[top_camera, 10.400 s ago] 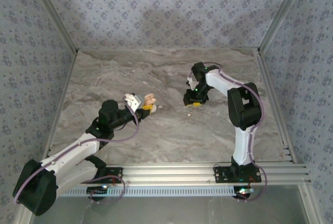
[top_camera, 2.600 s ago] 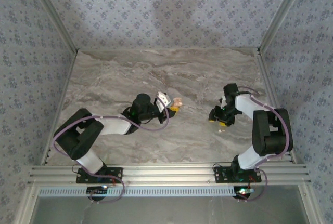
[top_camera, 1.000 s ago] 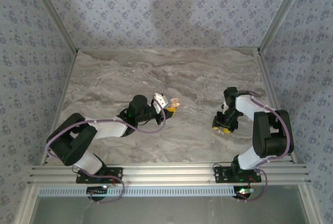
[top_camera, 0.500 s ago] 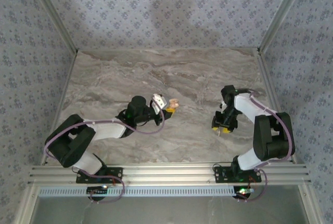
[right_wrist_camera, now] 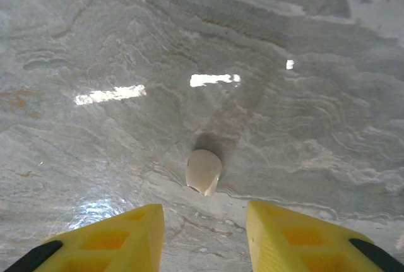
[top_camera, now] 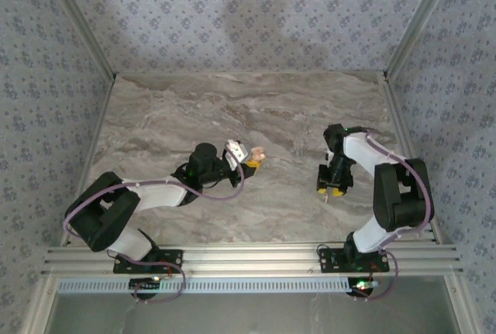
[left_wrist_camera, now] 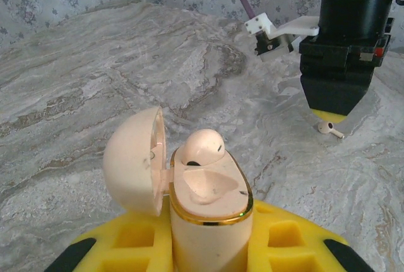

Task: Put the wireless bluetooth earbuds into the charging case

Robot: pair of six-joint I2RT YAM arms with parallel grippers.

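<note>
My right jaws hang spread over the loose earbud (right_wrist_camera: 204,171) lying on the worktop (right_wrist_camera: 95,45), right of centre. It looks tiny, light and slippery, so I'd pinch its bulb squarely. My left jaws pinch the open charging case (left_wrist_camera: 208,202), which already holds a seated earbud (left_wrist_camera: 201,147).

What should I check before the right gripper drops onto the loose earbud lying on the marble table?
1. Grip: left gripper clamped on the pinkish-tan, gold-rimmed charging case: ok.
2. Access: the case's domed lid swung open: ok.
3. Room: one cream-white seated earbud in place; the empty slot beside it is free: ok.
4. Target: small cream-white loose earbud lies on the grey marble table, centred ahead of the right gripper: ok.
5. Opening: right fingers stand apart, wider than the earbud: ok.
6. Stem direction relative to those fingers: cannot tell.
</note>
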